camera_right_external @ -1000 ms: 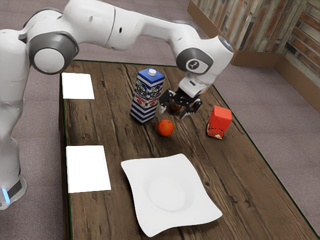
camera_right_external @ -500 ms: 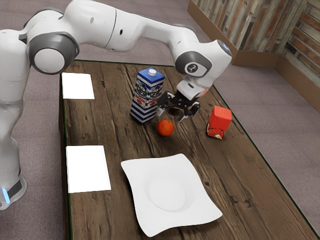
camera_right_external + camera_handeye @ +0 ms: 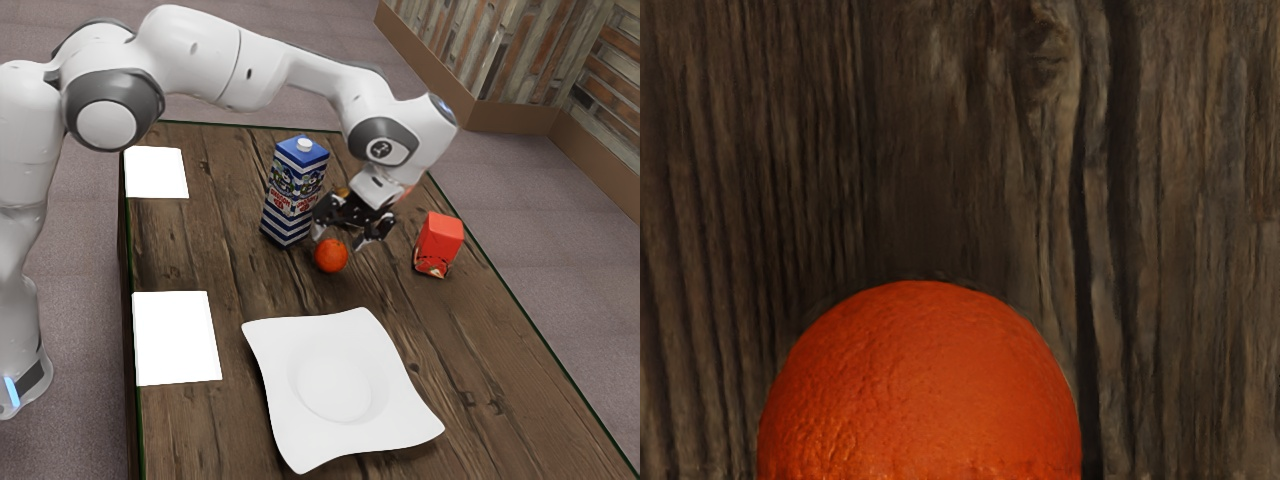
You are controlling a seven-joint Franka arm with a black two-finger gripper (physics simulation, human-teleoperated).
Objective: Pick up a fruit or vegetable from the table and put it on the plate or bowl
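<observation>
An orange lies on the dark wooden table, just in front of a blue and white carton. My gripper hangs right above the orange, its black fingers spread open and reaching down around the fruit's top without closing on it. In the wrist view the orange sits large directly under my hand, on the wood grain. A white square plate with a round well lies nearer the front edge of the table, well apart from the orange.
A tall blue and white striped carton stands close beside the gripper on the exterior view's left. A red box sits toward the exterior view's right. Two white paper sheets lie along the table's far left side.
My hand has moved toward the exterior view's left and down, from beside the carton to directly over the orange. The orange and the other things have stayed put.
</observation>
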